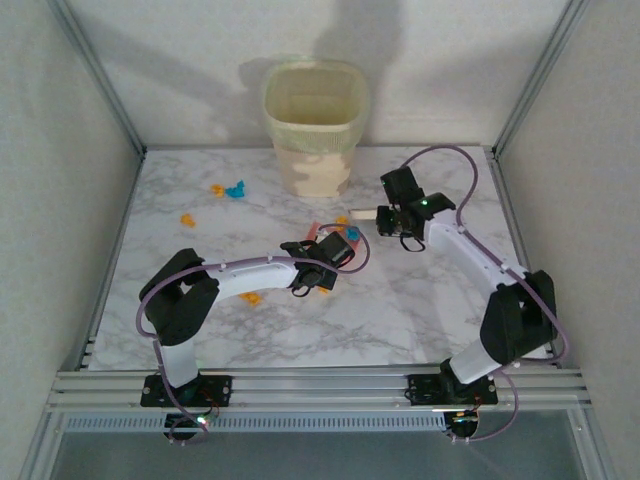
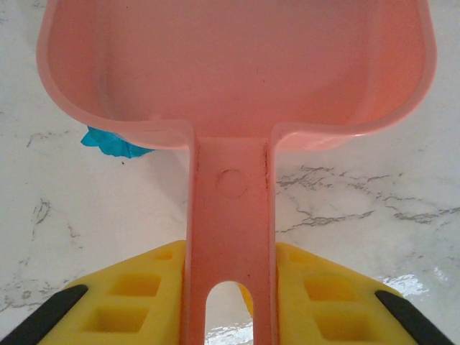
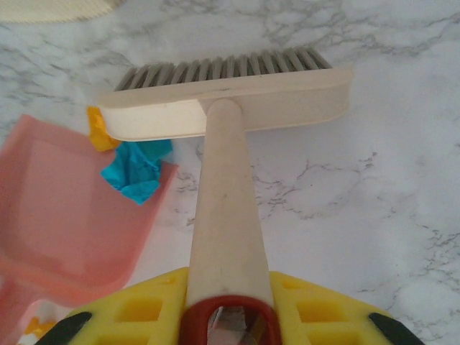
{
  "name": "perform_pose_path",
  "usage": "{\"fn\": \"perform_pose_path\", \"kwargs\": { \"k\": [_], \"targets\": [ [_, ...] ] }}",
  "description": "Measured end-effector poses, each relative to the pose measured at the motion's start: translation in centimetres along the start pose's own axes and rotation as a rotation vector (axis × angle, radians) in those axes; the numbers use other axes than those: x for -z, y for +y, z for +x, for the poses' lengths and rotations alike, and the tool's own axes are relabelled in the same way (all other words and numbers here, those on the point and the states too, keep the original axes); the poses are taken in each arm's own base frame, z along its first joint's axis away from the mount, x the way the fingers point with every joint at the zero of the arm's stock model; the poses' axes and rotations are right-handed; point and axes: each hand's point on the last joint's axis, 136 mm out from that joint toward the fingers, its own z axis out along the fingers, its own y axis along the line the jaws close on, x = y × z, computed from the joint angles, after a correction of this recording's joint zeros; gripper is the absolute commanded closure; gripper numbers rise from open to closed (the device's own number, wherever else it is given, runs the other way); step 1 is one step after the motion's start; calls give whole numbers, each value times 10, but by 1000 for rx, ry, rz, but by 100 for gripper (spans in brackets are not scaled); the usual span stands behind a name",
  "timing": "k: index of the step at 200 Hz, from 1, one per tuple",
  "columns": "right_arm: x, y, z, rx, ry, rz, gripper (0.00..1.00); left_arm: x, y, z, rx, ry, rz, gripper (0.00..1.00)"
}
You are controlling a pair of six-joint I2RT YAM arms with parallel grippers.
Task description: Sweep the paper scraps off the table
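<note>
— Nearest first. What are your hands doing?

— My left gripper [image 2: 228, 287] is pinching the flat handle of the pink dustpan [image 2: 237, 72], one yellow finger pressing on each side. My right gripper [image 3: 230, 295] is clamping the round handle of the cream brush [image 3: 230, 108] the same way.

— And the paper scraps?

— One orange scrap [image 1: 252, 297] is lying on the table [image 1: 420, 310] beside my left forearm, nearest the bases. Mid-table, the pan and the brush head are meeting. A blue scrap [image 3: 133, 172] is sitting at the pan's edge, touching it, just under the end of the brush head. Whether it is lying on the lip or on the marble, I cannot tell. An orange bit [image 3: 97, 129] is poking out from behind that same end of the brush.

— Farther out?

— To the far left, well apart from both tools, a lone orange piece [image 1: 187, 219] is lying, and beyond it an orange and blue pair [image 1: 230, 189]. A pale bin [image 1: 315, 125] is standing at the back edge.
</note>
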Motion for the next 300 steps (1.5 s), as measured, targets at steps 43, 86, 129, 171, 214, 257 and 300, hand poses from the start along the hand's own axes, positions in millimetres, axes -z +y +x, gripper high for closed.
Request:
{"fn": "perform_pose_path", "kwargs": {
  "k": [43,86,129,171,214,257,300],
  "targets": [
    [-17,5,-3,11,31,13,100,0,0,0,0,0,0,100],
    [-13,11,2,62,47,4,100,0,0,-1,0,0,0,100],
    [9,30,18,158,71,-45,100,-6,-1,-1,-2,5,-10,100],
    [25,37,28,210,75,-62,100,-6,0,-4,-1,-2,-17,100],
    [48,33,25,202,28,-79,100,-7,-2,-9,1,-10,-21,100],
    [72,20,17,166,-65,-60,100,-9,-4,-11,2,-13,-22,100],
    [81,-11,8,61,-131,-3,100,-10,-7,-15,4,-18,-21,100]
  ]
}}
